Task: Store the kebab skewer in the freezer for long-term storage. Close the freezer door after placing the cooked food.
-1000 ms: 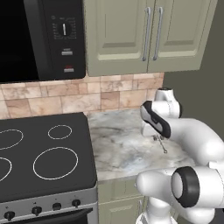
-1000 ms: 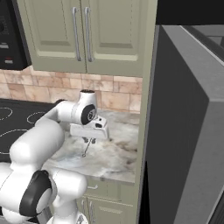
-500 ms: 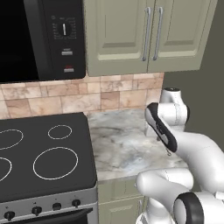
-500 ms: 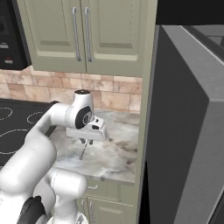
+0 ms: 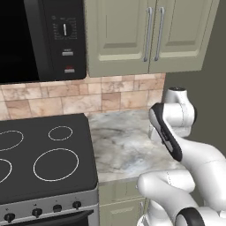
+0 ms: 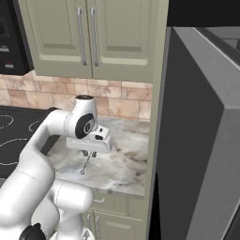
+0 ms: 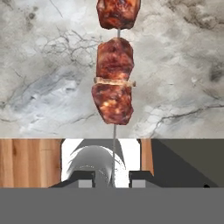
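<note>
A: Where is the kebab skewer sitting right now?

B: It is hanging from the gripper, which is clamping the bare end of the stick; the long axis is running straight out from the gripper, meat chunks at the far end, over the marble tabletop and clear of it.

A: And the freezer?

B: It is standing to the right of the skewer, past the tabletop's edge, so I judge the skewer is needing to swing rightward, meat end leading.
</note>
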